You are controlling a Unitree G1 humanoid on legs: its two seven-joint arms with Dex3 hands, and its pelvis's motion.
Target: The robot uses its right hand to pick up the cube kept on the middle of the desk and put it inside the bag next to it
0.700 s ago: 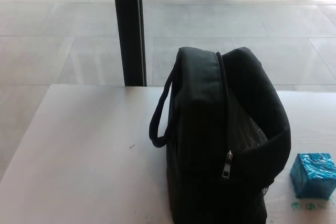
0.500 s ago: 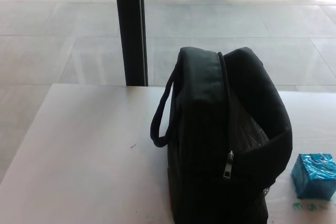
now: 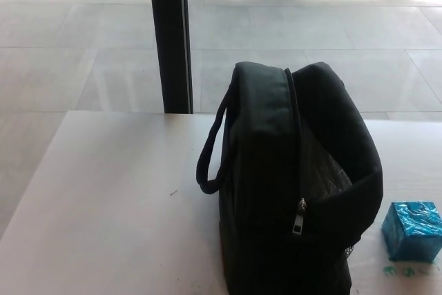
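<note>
At the far left we see the pale, matte desk top (image 3: 103,205), smooth and flat, with one tiny dark speck on it. Behind its back edge stands a black upright post (image 3: 170,36), straight-sided and glossy, against a floor of large grey tiles (image 3: 69,46) that shine with bright patches of light.

Further right stands the black soft fabric bag (image 3: 276,191), boxy with rounded corners and upright on the desk. A looped carry strap (image 3: 210,150) hangs from its left side. A zip runs over its top and down the front, ending in a small metal pull (image 3: 299,220). The right part of the bag gapes, and we can see a grey quilted lining (image 3: 330,174) inside.

Just beside the bag's lower right corner, apart from it, sits the small cube wrapped in shiny, crinkled blue foil (image 3: 413,231), resting on the desk over some green marks (image 3: 400,271). Neither of our hands shows, so we cannot tell their state.
</note>
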